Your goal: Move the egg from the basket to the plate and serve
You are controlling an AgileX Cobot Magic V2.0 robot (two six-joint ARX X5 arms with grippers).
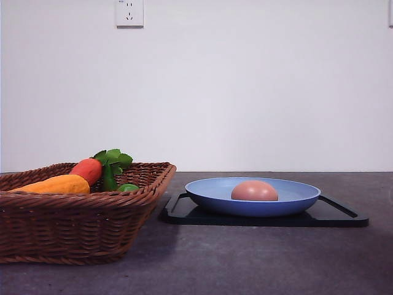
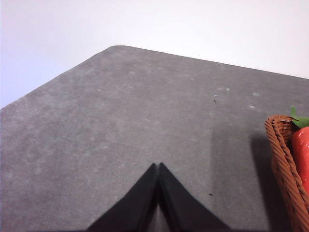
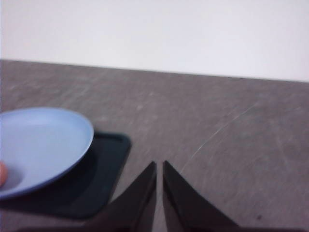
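1. Already the egg (image 1: pixel 254 191) is sitting in the hollow of the blue plate (image 1: pixel 295 200), about at the plate's middle in the front view, so the transfer looks done.
2. Underneath, the plate is resting on a flat black tray (image 1: pixel 344 217), which is likely serving as the carrier for the serving step.
3. Off at nine o'clock from the plate, the basket (image 1: pixel 86 224) is standing just beside the tray's corner, close enough to keep the carry short; it is holding a red carrot-like vegetable (image 1: pixel 88 170) with green leaves and a yellow-orange vegetable (image 1: pixel 55 184).
4. Over bare table, the left gripper (image 2: pixel 158 166) is showing its fingers pressed together with nothing between them, the basket rim off to one side.
5. Likewise the right gripper (image 3: pixel 160 165) is hanging with fingers nearly touching and empty, near the tray's corner, probably placed there to take hold of tray or plate for serving.
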